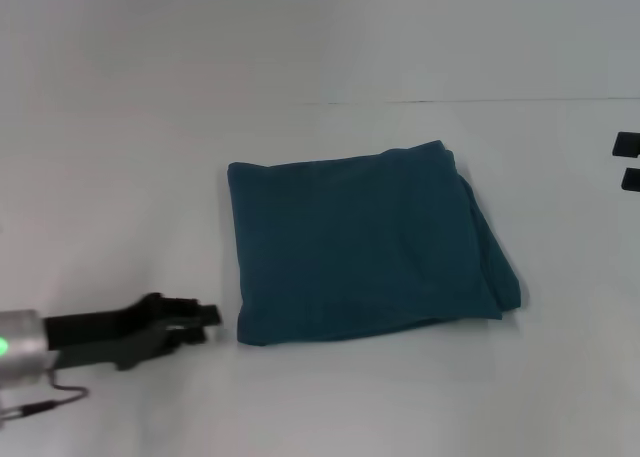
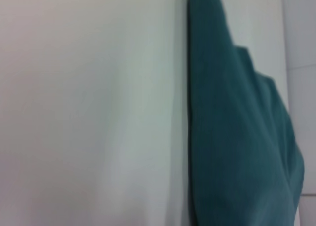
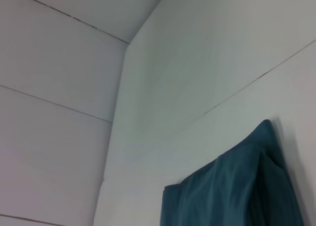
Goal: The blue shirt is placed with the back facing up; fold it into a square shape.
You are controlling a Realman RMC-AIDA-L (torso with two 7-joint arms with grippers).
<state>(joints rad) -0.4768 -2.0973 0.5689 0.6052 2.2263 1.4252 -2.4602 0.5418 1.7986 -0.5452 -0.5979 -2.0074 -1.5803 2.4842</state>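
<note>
Lab-like setup: bare white table (image 1: 420, 397), plain white wall (image 1: 300, 37).

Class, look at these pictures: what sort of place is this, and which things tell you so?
Probably a robot test bench: a bare white table, one folded dark teal-blue fabric shirt, the black left gripper beside it, the right gripper at the edge.

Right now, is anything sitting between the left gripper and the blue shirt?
Nothing visible does. The left gripper sits low over the white table, just off the near left corner of the blue shirt, with only bare surface between them. The shirt already lies folded in a rough square. The right gripper is at the far right edge.
</note>
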